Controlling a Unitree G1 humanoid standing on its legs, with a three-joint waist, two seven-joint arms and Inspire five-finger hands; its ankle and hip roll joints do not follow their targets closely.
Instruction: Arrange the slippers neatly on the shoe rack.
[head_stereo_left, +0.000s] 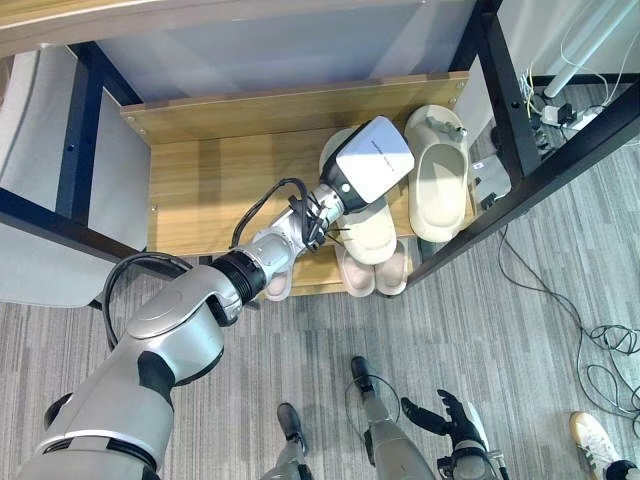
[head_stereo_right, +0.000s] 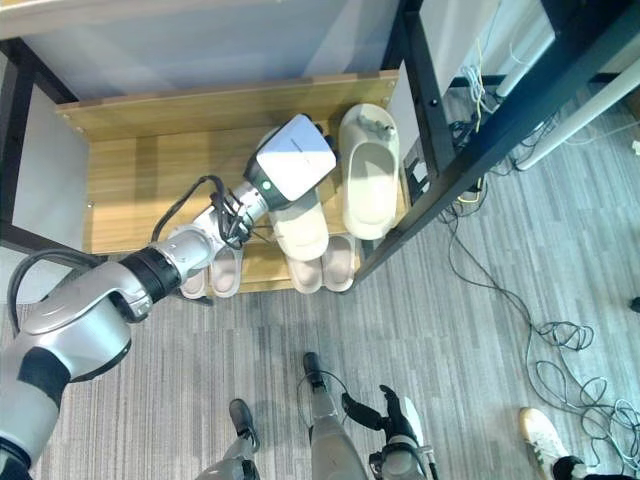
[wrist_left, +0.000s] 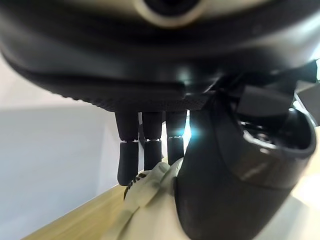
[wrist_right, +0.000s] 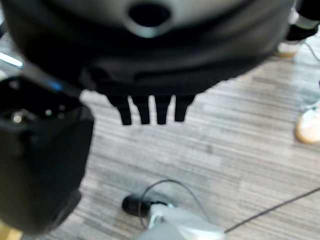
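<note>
On the wooden shelf of the shoe rack (head_stereo_left: 210, 190), under the black metal frame, the placing step is under way. Two beige slippers lie on this shelf toward its right end: the right beige slipper (head_stereo_left: 438, 180) rests flat with its toe toward the back wall, free of any hand, and the left beige slipper (head_stereo_left: 372, 235) lies just beside it, partly under the wrist block of the left arm. On the lower shelf, at the rack's front edge, sits a pair of pink slippers (head_stereo_left: 375, 268), and another pink toe (head_stereo_left: 276, 285) peeks out further left, half hidden by the forearm.

The left robot hand (wrist_left: 150, 155) is over the left beige slipper; its wrist view shows fingers reaching down onto the pale rim with the thumb alongside, so it appears to pinch the slipper's edge. The right robot hand (wrist_right: 150, 112) hangs low over the grey plank floor, fingers relaxed and straight, holding nothing.

My judgement: the pair is nearly set. The next move calls for nudging the held slipper parallel with its mate, heels level, then releasing and lifting straight out without dragging it. The slippers look soft, thick-soled foam, light and easily shifted.
</note>
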